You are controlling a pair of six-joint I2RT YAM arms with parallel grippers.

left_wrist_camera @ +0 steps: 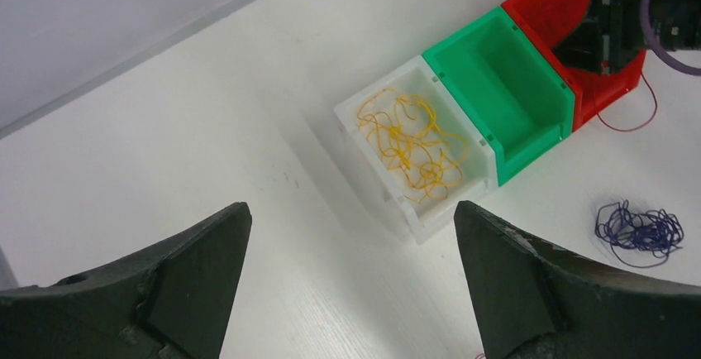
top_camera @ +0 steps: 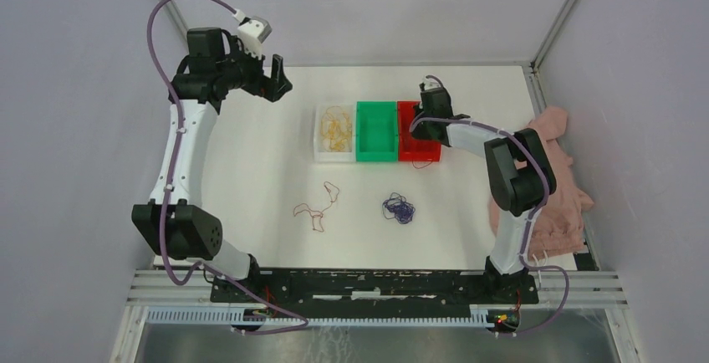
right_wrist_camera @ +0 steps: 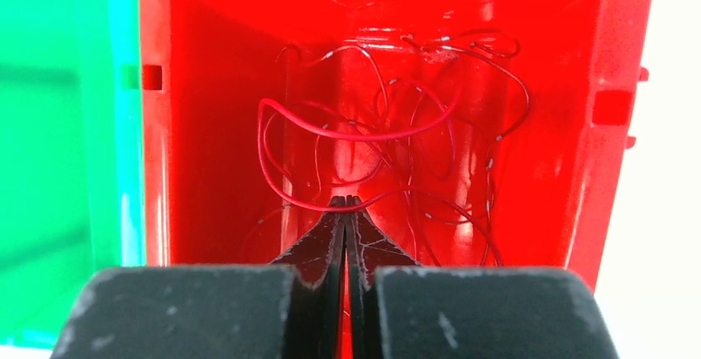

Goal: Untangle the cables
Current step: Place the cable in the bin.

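Looping loosely, red cable (right_wrist_camera: 355,136) fills red bin (right_wrist_camera: 207,127).

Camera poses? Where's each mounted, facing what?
Top external: above, behind the bases, looking down on table; both arms visible.
Left wrist: high at far left, facing white bin, green bin, red bin; open left gripper in frame.
Right wrist: over red bin, looking in at red cable; shut right gripper.
Shared: top external and left wrist both show right gripper at red bin.

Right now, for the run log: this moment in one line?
left gripper: jaws open | right gripper: jaws shut on red cable in red bin | yellow cable: white bin | purple cable: table
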